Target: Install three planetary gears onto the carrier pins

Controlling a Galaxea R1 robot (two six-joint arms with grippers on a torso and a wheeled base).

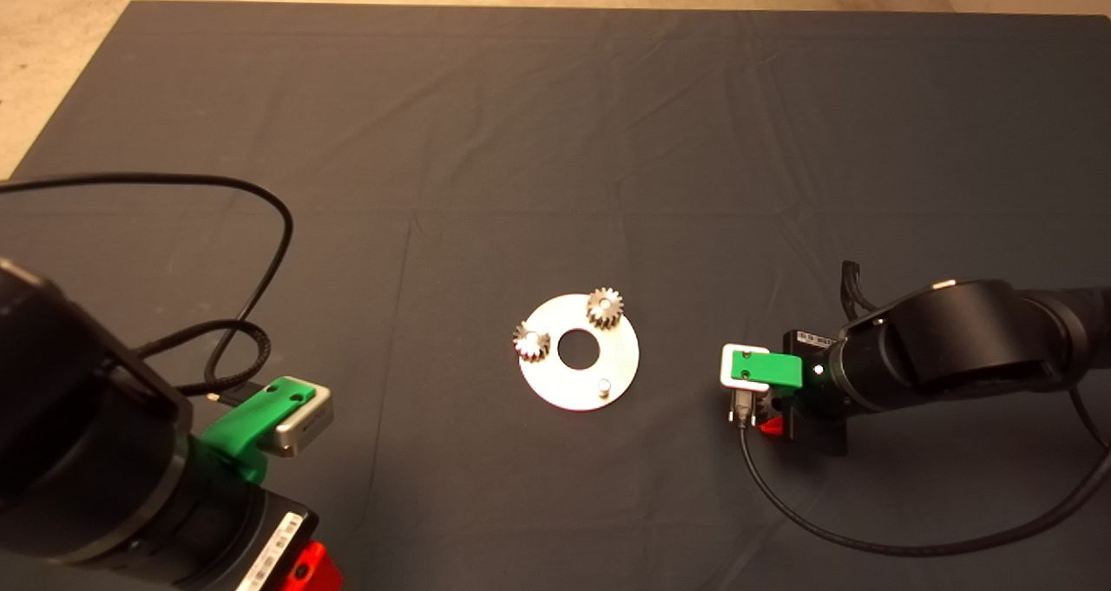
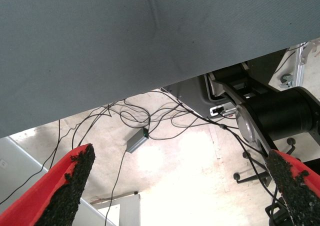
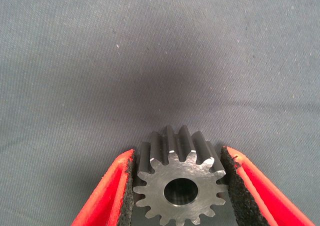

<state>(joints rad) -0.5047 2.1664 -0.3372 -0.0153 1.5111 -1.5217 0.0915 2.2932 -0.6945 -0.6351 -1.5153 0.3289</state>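
The shiny round disc (image 1: pixel 555 383) lies at the middle of the mat. Two planetary gears sit on carrier pins, one at the disc's far edge (image 1: pixel 605 307) and one at its left edge (image 1: pixel 531 342). The third pin (image 1: pixel 604 388), at the near right of the disc, is bare. My right gripper (image 1: pixel 771 424) is low over the mat to the right of the disc. In the right wrist view it (image 3: pixel 179 152) is shut on the third gear (image 3: pixel 180 186), pads against its teeth. My left gripper (image 1: pixel 308 569) is parked at the lower left and is open (image 2: pixel 180 153).
A black cable (image 1: pixel 825 522) trails from the right arm across the near right of the mat. Another cable (image 1: pixel 260 226) loops over the left side. The left wrist view looks past the mat's edge at floor cables and a grey box (image 2: pixel 136 141).
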